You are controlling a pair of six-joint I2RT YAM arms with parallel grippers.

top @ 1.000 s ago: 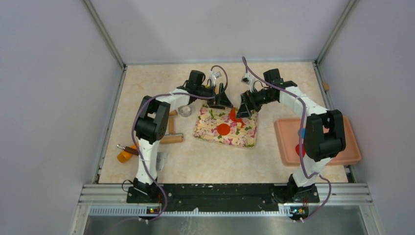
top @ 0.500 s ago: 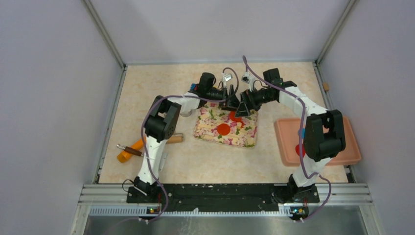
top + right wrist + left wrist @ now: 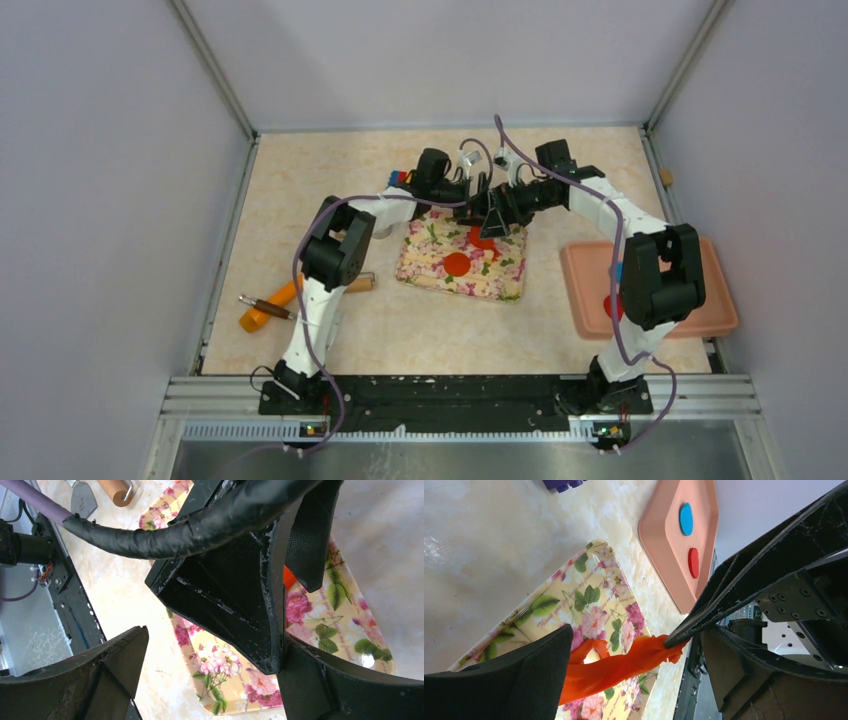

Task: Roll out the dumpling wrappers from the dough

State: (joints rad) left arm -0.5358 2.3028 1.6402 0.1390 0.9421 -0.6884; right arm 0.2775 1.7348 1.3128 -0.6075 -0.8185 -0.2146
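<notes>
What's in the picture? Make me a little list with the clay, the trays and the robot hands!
dough: orange strip stretched above the floral tray, one end clinging to a right-gripper fingertip
wrapper: red, flat on the floral tray
pink tray: on the right, holds a blue disc and a red disc
left gripper: open, over the floral tray's far edge
right gripper: open, meeting the left one
rolling pin: left of the floral tray

Your view: dough [image 3: 624, 662] soft, smooth clay; floral tray [image 3: 589, 602] glossy; worktop [image 3: 499, 545] polished, marbled; left hand [image 3: 619, 637] pads [image 3: 514, 675] matt black, textured.
</notes>
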